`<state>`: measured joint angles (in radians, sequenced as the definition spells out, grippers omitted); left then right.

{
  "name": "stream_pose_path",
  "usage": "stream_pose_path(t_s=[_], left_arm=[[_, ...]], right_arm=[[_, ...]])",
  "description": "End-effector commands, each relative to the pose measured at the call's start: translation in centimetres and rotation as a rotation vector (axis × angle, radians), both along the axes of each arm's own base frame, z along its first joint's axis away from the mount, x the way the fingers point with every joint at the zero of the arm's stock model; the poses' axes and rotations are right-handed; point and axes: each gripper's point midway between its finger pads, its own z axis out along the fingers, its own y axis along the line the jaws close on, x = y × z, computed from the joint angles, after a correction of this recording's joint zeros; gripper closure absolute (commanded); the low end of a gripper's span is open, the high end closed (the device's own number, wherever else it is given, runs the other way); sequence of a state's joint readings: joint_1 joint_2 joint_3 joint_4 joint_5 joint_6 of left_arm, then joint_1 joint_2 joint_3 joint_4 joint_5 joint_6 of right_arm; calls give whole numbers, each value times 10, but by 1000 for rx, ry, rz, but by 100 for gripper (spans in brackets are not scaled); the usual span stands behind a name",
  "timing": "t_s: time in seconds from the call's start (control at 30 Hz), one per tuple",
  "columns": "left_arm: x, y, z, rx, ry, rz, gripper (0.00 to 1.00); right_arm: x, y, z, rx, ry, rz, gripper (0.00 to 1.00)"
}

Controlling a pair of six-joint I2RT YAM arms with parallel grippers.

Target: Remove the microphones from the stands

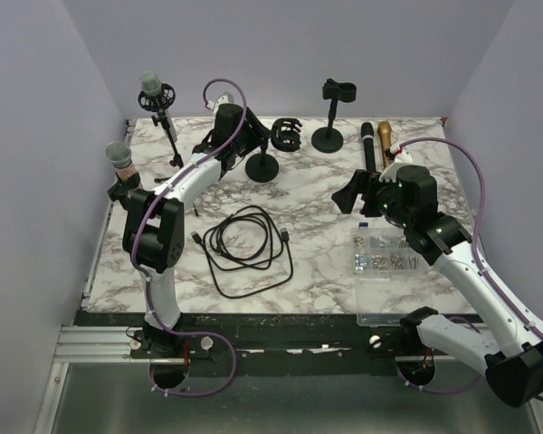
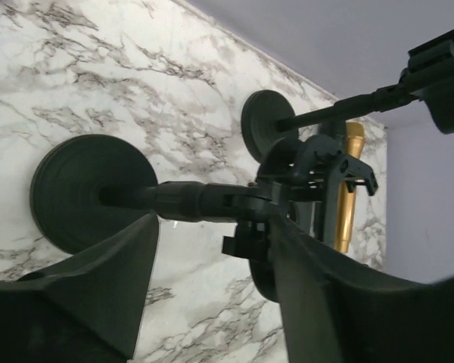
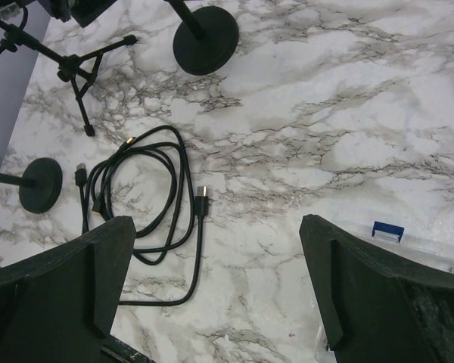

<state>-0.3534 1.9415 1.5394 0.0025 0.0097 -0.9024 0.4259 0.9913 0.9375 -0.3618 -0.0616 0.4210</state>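
I am holding the left gripper (image 1: 238, 136) with its jaws spread wide. The pole of a round-base stand (image 1: 262, 166) is running across the gap just beyond the fingertips, and neither finger is pressing on it as far as I can tell. The shock mount (image 1: 288, 134) on that stand seems to be carrying nothing, so I am judging it is not my target. The mounted microphones are lying off to the left of these jaws: a silver-headed microphone (image 1: 151, 89) standing head-up and slightly tilted in the tripod stand (image 1: 174, 149), and a second microphone (image 1: 119, 157) farther left, also head-up. The right gripper (image 1: 357, 192) is hanging with its jaws parted too, well apart on the other side, near the clear parts box. So I am treating the left arm as the nearer one, and I am expecting to swing it leftward and close across the body's near-vertical axis.
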Motion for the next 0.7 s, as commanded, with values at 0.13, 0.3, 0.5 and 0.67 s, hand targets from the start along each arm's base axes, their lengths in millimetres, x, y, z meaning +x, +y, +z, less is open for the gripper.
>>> stream_pose_path(t_s=[0.13,0.3,0.5,0.67], left_arm=[[-28,-6,69,135,-33,-160,16],[-42,-1,136,158,-142,-203,10],[-90,-2,181,106,-217,-315,9],[-160,-3,221,48,-343,-483,7]], right_arm=[[3,12,-4,57,28,25,0],[4,28,-11,144,56,55,0],[12,44,-30,201,127,79,0],[27,57,-38,237,151,90,0]])
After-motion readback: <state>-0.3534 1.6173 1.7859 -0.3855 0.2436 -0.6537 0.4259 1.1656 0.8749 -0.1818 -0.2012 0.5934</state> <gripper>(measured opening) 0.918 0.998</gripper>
